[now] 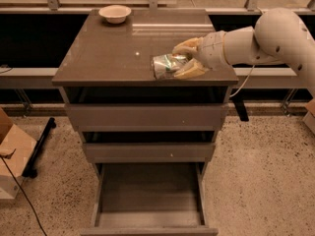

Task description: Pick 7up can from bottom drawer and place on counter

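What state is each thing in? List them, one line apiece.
Two-finger gripper: shut, over the front right of the glossy grey-brown counter.
Dented silvery-white 7up can: on its side, clamped in the gripper.
Pale round bowl: upright, back left of the counter.
Lowest grey-brown drawer: pulled open, nothing visible inside.
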Available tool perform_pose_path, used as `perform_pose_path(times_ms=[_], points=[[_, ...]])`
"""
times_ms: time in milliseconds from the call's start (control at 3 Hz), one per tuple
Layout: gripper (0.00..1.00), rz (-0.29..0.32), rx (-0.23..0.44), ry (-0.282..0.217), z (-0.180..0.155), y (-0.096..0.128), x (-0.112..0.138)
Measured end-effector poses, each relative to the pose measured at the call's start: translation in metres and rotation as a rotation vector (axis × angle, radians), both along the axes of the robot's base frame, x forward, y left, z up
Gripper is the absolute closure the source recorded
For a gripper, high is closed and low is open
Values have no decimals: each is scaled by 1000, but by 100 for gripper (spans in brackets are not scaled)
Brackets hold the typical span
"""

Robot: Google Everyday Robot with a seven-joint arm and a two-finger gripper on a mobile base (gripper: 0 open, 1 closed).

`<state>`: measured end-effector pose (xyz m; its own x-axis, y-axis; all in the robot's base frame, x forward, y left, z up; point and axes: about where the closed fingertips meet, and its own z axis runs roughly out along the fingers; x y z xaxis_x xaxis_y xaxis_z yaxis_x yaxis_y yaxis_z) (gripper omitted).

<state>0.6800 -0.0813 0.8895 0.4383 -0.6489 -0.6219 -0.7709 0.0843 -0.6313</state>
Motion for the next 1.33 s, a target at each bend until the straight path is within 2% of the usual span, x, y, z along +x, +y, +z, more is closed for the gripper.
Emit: perform_pose_path(times_ms=[333, 667, 1333], points=[[100, -51, 39, -10, 4, -11, 29], [81, -71, 76, 15, -4, -16, 59], [34, -85, 127, 60, -17, -17, 97]])
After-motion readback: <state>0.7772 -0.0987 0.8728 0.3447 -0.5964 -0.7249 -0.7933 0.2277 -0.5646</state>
